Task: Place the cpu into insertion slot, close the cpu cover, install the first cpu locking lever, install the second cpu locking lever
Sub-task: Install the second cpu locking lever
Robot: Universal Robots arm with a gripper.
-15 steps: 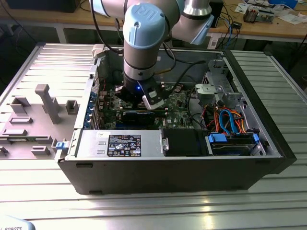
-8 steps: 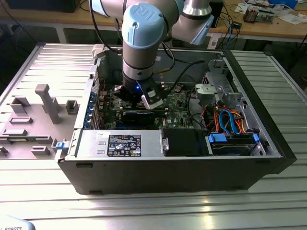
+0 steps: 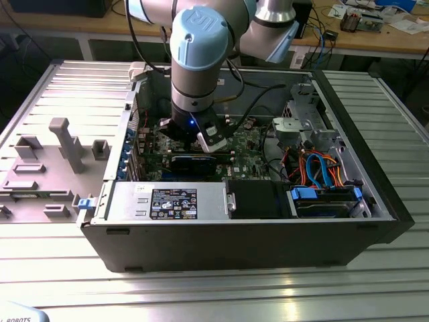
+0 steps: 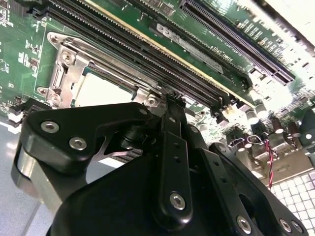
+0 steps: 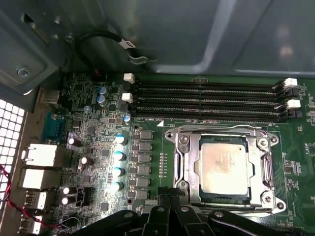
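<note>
Arm (image 3: 201,54) reaches straight down from above into the open case (image 3: 234,235), its wrist vertical over the green board (image 3: 251,151). Its gripper (image 5: 170,199) hangs low just beside the socket, black fingers (image 4: 172,147) drawn together to a narrow tip with nothing between them. In the first wrist view the cpu (image 5: 224,164) lies flat in the slot (image 5: 197,169), with the cover (image 5: 263,169) down around it as a silvery frame; the chip's tan top shows through the window. Whether either locking lever is latched I cannot tell. Four long black memory slots (image 5: 206,101) run just beside the socket. A row of capacitors (image 5: 118,162) stands on its other side. In the exterior view a long black card (image 3: 194,163) lies just below the wrist, and a drive cage with orange and blue cables (image 3: 322,168) sits at that view's right.
</note>
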